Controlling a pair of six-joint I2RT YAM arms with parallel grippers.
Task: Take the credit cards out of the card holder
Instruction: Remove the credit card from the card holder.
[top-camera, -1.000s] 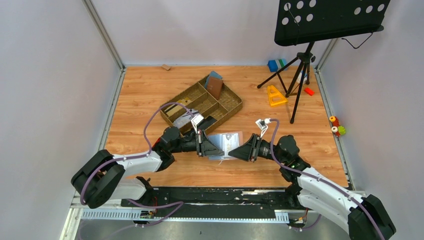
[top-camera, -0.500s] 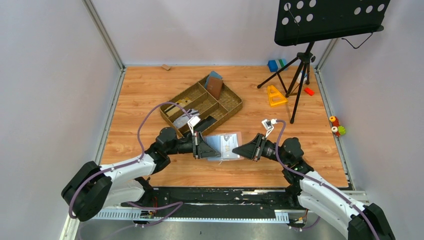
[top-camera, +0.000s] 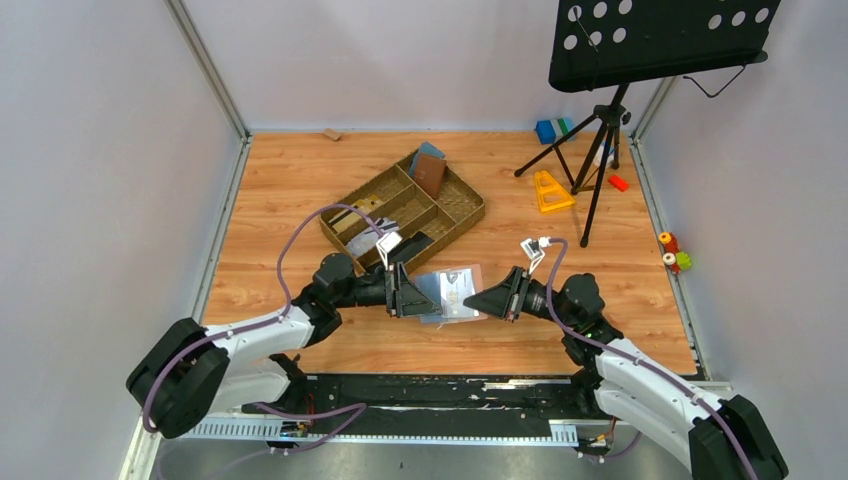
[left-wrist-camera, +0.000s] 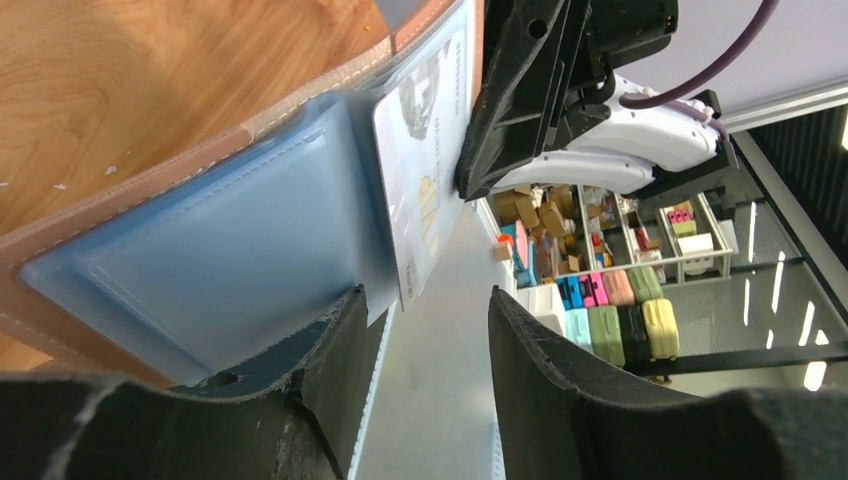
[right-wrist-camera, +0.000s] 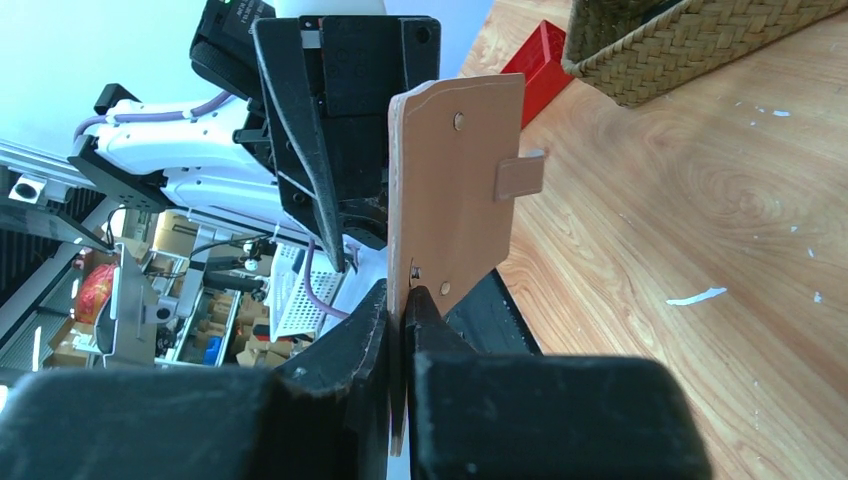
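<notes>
The left gripper (left-wrist-camera: 425, 312), clamped a moment ago, now has its jaws parted at the card holder (right-wrist-camera: 452, 200), which the right gripper (right-wrist-camera: 403, 300) stays pinched on.

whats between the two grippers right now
The open card holder, a card showing in it, spans the gap between left gripper and right gripper; top view shows it.

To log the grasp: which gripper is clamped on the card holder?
The right gripper, shut on the tan card holder; the left gripper has its jaws apart.
</notes>
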